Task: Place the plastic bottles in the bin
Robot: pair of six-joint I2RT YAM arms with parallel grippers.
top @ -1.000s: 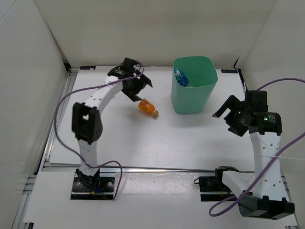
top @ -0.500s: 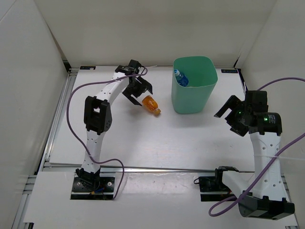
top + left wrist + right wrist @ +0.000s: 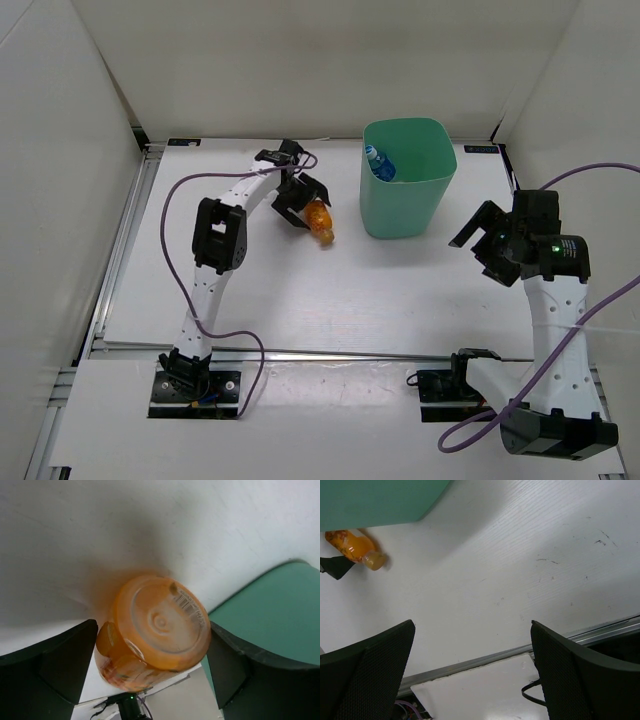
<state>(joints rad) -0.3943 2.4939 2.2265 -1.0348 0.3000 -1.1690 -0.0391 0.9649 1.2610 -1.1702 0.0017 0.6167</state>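
The squat orange bottle (image 3: 318,220) lies on its side on the table, left of the mint-green bin (image 3: 412,205). My left gripper (image 3: 303,204) is open and straddles it. In the left wrist view the bottle's base (image 3: 160,622) faces the camera between the two fingers (image 3: 60,665), close to both. A clear bottle with a blue label (image 3: 380,164) lies inside the bin. The red-capped and black-capped bottles are out of view. My right gripper (image 3: 478,238) is open and empty, right of the bin; its view shows the orange bottle (image 3: 352,546) and the bin's wall (image 3: 370,500).
White walls close the table in at the back and on both sides. A metal rail (image 3: 330,353) runs along the near edge of the table. The bin's wall (image 3: 270,610) stands just right of the left gripper (image 3: 152,627).
My left gripper has moved right and down onto the orange bottle and now has it between its fingers. The bottle has turned slightly. The right arm has not moved.
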